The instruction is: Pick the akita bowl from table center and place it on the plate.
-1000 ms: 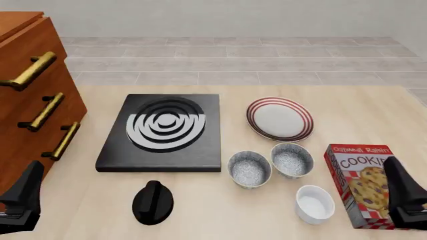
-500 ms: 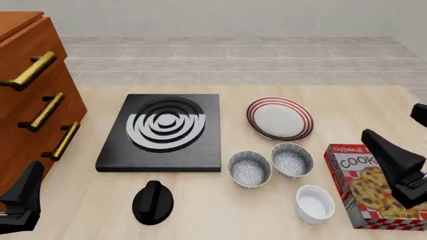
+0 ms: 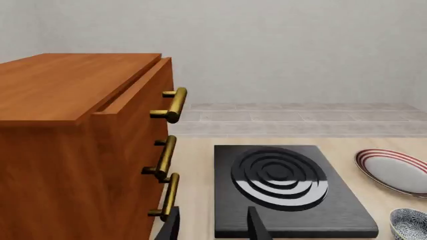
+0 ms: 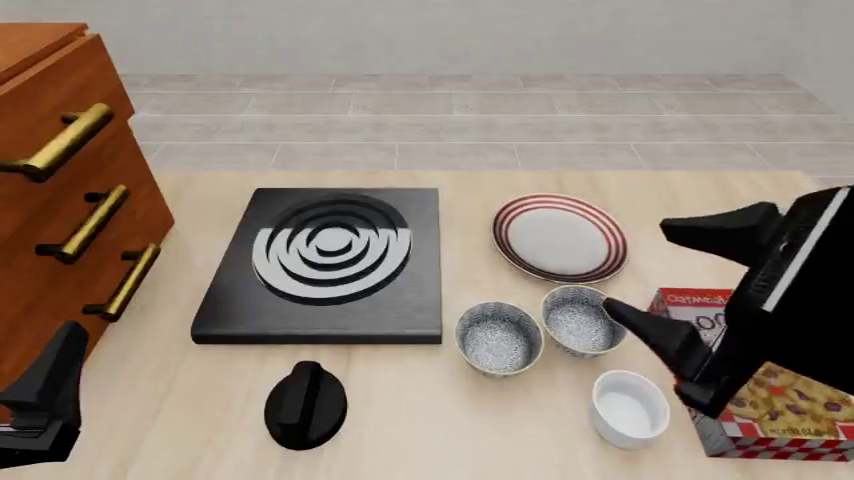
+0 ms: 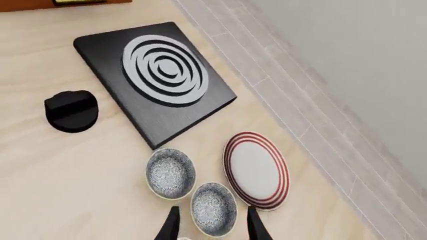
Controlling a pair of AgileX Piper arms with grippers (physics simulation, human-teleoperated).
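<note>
The right gripper [image 5: 208, 222] has its jaws apart and empty, with one speckled akita bowl [image 4: 583, 320] just ahead between the fingertips. Its twin bowl [image 4: 499, 338] sits beside it, toward the stove slab [image 4: 324, 263]. The plate [image 4: 561, 237] lies just beyond; the left gripper [image 3: 212, 225], also spread and empty, is well apart from the bowls.

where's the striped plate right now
In the front view the plate lies on the table right of centre, to the right of the black stove slab and just beyond the two speckled bowls.
</note>
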